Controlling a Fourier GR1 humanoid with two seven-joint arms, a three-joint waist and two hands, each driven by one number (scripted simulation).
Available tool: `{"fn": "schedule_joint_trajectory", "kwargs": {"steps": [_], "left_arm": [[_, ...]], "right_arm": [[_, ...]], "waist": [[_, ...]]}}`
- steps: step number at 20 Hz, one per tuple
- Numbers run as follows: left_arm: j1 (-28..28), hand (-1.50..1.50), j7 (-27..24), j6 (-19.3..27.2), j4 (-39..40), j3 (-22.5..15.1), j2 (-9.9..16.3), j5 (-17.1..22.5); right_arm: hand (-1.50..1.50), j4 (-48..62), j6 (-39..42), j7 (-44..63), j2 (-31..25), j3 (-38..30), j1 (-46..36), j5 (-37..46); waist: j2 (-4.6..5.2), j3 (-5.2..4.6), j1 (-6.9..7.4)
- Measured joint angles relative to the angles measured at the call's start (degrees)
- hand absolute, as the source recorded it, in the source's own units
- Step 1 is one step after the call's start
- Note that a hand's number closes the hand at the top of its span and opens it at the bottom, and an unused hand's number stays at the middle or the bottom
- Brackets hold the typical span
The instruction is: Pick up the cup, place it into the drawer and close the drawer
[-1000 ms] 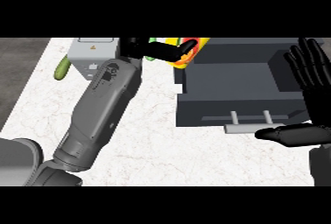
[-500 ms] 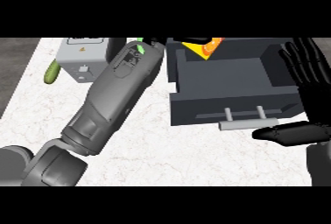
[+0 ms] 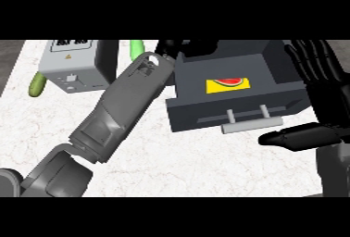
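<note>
The cup (image 3: 228, 84) lies in the open drawer (image 3: 198, 99), showing yellow with a red-and-green mark. Our left hand (image 3: 169, 47) hovers at the drawer's back-left corner; whether it is released we cannot tell. Our right hand (image 3: 321, 74) rests unclenched at the right, clear of the handle (image 3: 251, 121) for closing.

The dark drawer (image 3: 232, 99) is pulled open on the white bench (image 3: 178, 162); a yellow cup (image 3: 228, 85) with a red and green picture lies inside it; the left robot hand (image 3: 171, 46) is at the drawer's back corner, its fingers hard to see; the right robot hand (image 3: 321, 74) stands open by the drawer's right side; a grey box (image 3: 71, 65) sits at the back left, with a green thing (image 3: 37, 85) beside it.
</note>
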Motion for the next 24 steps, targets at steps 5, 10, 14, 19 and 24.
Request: {"fn": "schedule_joint_trajectory", "kwargs": {"steps": [5,10,14,19,24], "left_arm": [[1.96,-1.5,-0.67,-0.82,0.68,-3.69,0.0,1.58],[4.2,-1.5,-3.93,-1.05,-0.94,-3.57,0.0,5.84],[5.31,-1.5,-7.69,-2.66,-3.32,-2.5,0.01,10.07],[4.7,-1.5,-11.73,-1.88,-5.36,-0.68,0.0,15.12],[4.38,-1.5,-14.26,0.28,-5.19,-0.09,0.01,17.96]], "right_arm": [[-1.5,0.69,1.13,0.23,-0.26,0.54,-1.91,-0.87],[1.5,1.49,4.33,0.31,0.7,2.86,-3.23,-3.9],[1.5,1.65,9.95,0.89,0.7,6.01,-4.24,-8.19],[1.5,2.15,17.92,3.69,-2.17,10.84,-3.2,-10.85],[-1.5,0.72,23.66,7.0,-8.24,14.82,-0.38,-6.5]], "waist": [[0.54,0.01,-2.12],[1.12,-0.05,-3.61],[1.16,-0.1,-3.81],[0.5,-0.14,-2.6],[-0.4,-0.13,-0.12]]}}
